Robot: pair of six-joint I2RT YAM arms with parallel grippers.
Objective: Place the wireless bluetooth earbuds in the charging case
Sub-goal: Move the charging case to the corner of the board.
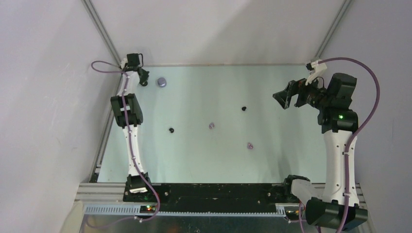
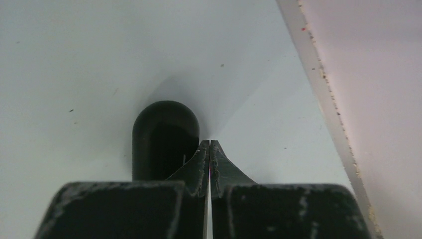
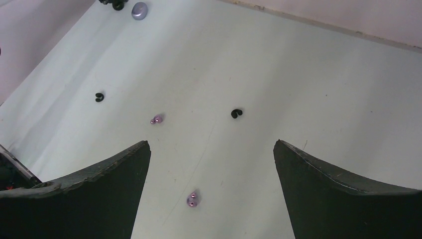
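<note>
The pale desk point(image 1: 204, 160) fills the middle of the overhead view, with grey walls round it. My right arm point(image 1: 337, 150) rises along the right side of that frame and bends inward near the top. My left arm point(image 1: 132, 141) runs up the left edge to the upper left corner of the desk.

My right fingers point(image 1: 283, 98) are spread wide apart with nothing between them, held above the upper right part of the desk. My left fingers point(image 2: 209, 147) are pressed together tip to tip with nothing in them, low over the desk in that upper left corner. In the left wrist view a dark rounded object point(image 2: 161, 134) sits just left of the tips; I cannot tell whether it touches them.

The lilac-grey charging case point(image 1: 162, 82) lies just right of my left fingers in the overhead view, and appears shut.

The wireless bluetooth earbuds lie loose on the desk, well apart from each other and from the case. One black bud point(image 1: 171, 130) is left of centre, the other black bud point(image 1: 244, 108) right of centre and higher. One lilac bud point(image 1: 211, 125) lies between them. The second lilac bud point(image 1: 250, 145) is lowest, right of centre.
</note>
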